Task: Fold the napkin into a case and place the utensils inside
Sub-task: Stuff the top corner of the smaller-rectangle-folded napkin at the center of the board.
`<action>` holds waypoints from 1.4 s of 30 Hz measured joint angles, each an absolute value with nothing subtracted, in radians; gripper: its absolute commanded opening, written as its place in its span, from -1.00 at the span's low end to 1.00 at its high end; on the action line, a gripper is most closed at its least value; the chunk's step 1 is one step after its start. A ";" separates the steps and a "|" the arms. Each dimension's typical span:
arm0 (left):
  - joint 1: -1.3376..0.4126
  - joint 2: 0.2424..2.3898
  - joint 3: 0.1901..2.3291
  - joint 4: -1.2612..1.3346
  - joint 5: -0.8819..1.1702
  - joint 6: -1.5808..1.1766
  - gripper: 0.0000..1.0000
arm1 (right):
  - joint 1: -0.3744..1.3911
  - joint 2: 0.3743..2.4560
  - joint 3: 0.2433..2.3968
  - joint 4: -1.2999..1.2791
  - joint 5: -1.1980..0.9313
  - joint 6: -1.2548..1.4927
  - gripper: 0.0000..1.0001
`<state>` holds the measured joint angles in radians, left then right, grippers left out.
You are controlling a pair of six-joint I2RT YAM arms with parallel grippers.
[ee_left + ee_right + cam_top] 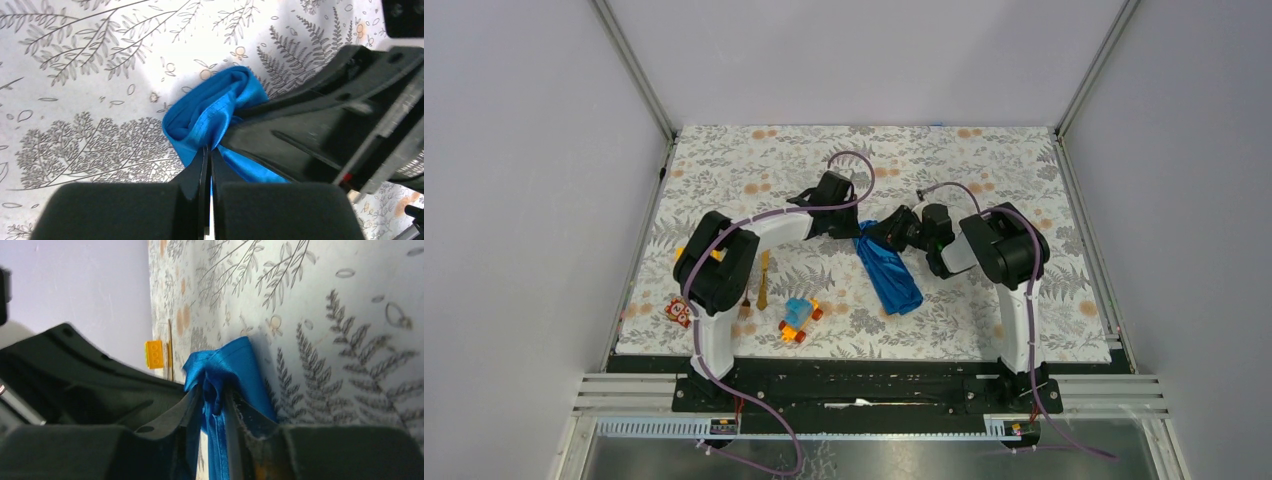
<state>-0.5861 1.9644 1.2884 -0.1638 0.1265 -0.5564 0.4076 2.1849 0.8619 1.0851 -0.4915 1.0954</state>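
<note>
The top view alone gives the whole layout. One blue napkin [892, 275] lies on the floral bench [984, 160] as a bunched strip. Its long axis runs on a diagonal from its far end, at mid-bench, down to a near end further right. The left fingers [854, 228] and the right fingers [886, 236] meet at that far end. Left of the strip lie what look like two golden-orange utensils [764, 278], long axes running roughly near to far, the second partly hidden by the left arm. Near them sit one blue-and-orange toy car [799, 320] and one red patterned block [679, 313].

The left wrist view shows the grip that the top view hides. The left fingers [199, 172] are pressed fully together, nipping a fold of the napkin [210, 107], which bulges into a rolled lump beyond their tips. The other arm's black gripper crowds in from the right.

The right wrist view shows the right fingers [182, 412] closed narrowly on a ridge of the napkin [227, 362], cloth filling the gap between them. This view also shows one yellow block [154, 354], which the left arm partly hides in the top view.
</note>
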 measured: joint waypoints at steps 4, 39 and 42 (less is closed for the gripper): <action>-0.565 1.950 1.263 -0.162 0.133 -0.575 -1.00 | 0.389 2.155 0.813 1.115 -0.540 1.105 -0.22; -0.543 1.914 1.213 -0.132 0.202 -0.637 -1.00 | 0.367 2.155 0.822 1.089 -0.636 1.124 -0.12; -0.540 1.913 1.207 -0.132 0.201 -0.637 -1.00 | 0.350 2.128 0.812 1.059 -0.657 1.095 -0.12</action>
